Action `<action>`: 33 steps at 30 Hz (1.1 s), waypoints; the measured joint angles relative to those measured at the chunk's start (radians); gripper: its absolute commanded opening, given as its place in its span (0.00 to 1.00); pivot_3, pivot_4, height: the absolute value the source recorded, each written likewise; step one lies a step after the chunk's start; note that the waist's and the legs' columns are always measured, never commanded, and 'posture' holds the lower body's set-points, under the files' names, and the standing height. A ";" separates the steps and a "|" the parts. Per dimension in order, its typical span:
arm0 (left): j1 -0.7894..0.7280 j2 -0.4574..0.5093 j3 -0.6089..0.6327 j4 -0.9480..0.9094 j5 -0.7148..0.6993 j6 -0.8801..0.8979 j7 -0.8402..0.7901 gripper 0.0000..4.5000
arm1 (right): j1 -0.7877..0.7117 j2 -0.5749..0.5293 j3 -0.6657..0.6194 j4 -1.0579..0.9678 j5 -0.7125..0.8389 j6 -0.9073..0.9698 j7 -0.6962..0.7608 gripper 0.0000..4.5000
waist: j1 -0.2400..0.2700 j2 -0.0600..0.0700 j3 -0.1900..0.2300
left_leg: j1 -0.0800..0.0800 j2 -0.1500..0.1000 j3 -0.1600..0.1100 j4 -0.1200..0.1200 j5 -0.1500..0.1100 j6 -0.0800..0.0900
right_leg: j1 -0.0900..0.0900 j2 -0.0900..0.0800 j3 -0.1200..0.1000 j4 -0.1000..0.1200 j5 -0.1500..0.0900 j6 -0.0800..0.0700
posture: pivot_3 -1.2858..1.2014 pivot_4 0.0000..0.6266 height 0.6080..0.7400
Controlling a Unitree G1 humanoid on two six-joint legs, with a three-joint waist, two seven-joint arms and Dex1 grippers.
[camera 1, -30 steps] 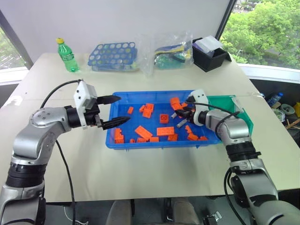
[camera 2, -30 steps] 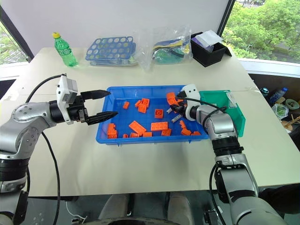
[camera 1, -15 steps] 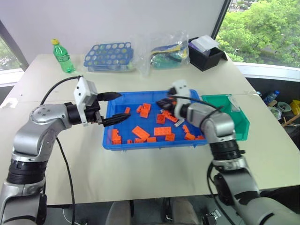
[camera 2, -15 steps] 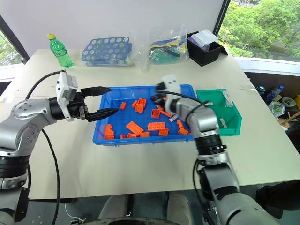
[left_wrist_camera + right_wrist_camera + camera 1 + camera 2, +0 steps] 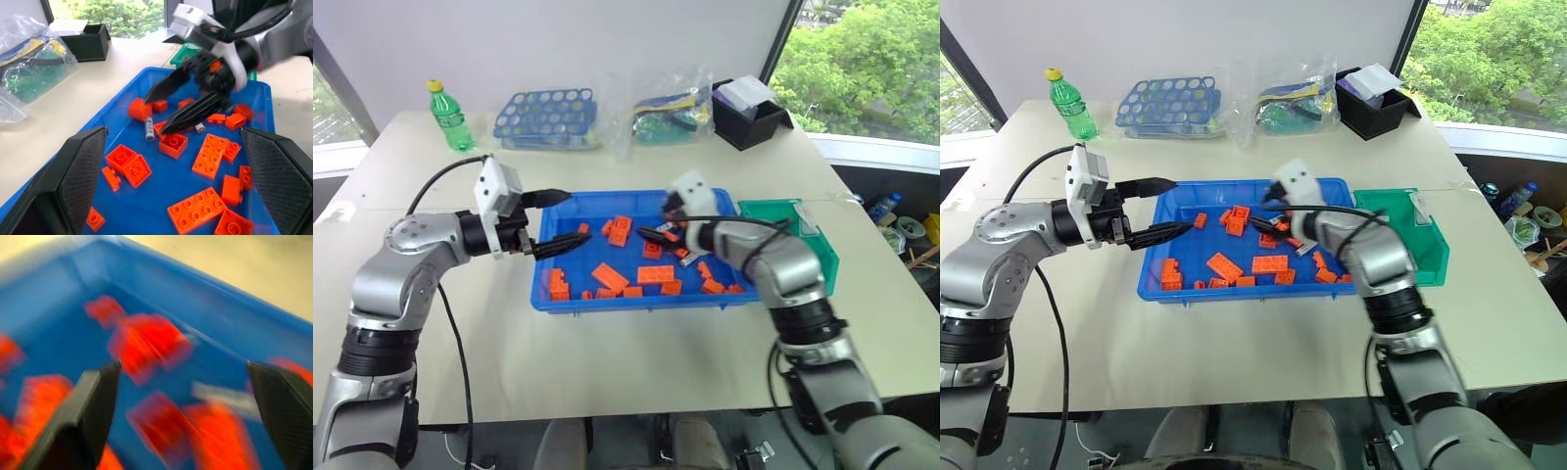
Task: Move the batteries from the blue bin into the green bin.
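Note:
The blue bin (image 5: 636, 300) sits mid-table, strewn with orange bricks (image 5: 612, 276). Among the bricks lie two small silver batteries, one (image 5: 148, 130) just below my right gripper's tips and another (image 5: 199, 128) under its fingers. My right gripper (image 5: 651, 233) hovers over the bin's middle, pointing left and slightly down. It is open, with nothing between its fingers. With its fingertips over the bin's left end, my left gripper (image 5: 578, 217) is held level, open and empty. The green bin (image 5: 808, 230) stands against the blue bin's right end.
Along the table's far edge stand a green bottle (image 5: 450, 116), a blue rack with round holes (image 5: 548, 116), a clear plastic bag (image 5: 671, 108) and a black box (image 5: 752, 110). Bare tabletop lies in front of the bins.
My right gripper has left the blue bin's right end, risen and swung left to the bin's middle, and its fingers have spread wide. The left gripper has held its place.

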 measured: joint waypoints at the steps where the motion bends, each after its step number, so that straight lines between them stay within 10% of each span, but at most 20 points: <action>1: -0.001 -0.004 -0.004 0.001 0.002 -0.001 -0.001 1.00 | 0.009 -0.049 0.004 -0.002 0.002 0.001 0.042 0.86 | -0.001 0.000 0.000 | 0.000 0.000 0.000 0.000 0.000 0.000 | 0.001 0.000 0.000 0.000 0.000 0.000 | 0.52 0.24 0.87; 6: -0.002 -0.012 -0.009 0.012 0.007 -0.012 -0.001 1.00 | 0.074 -0.238 0.012 0.013 -0.001 -0.008 0.197 0.86 | -0.006 -0.004 -0.002 | 0.001 0.001 0.001 -0.001 0.000 0.000 | 0.001 0.000 0.000 -0.002 0.000 0.000 | 0.52 0.24 0.87; 31: -0.002 -0.019 -0.010 0.015 0.008 -0.020 0.002 1.00 | 0.118 -0.104 0.048 0.068 -0.042 -0.018 0.133 0.86 | 0.018 -0.004 -0.002 | 0.000 0.003 0.003 0.000 0.000 0.000 | 0.000 0.001 0.000 -0.008 0.000 0.000 | 0.52 0.24 0.87; 33: -0.002 -0.017 -0.010 0.015 0.008 -0.020 0.002 1.00 | 0.123 -0.099 0.048 0.056 -0.042 -0.015 0.132 0.74 | 0.018 -0.004 -0.002 | 0.000 0.003 0.003 0.000 0.000 0.000 | 0.000 0.001 0.000 -0.008 0.000 0.000 | 0.52 0.24 0.87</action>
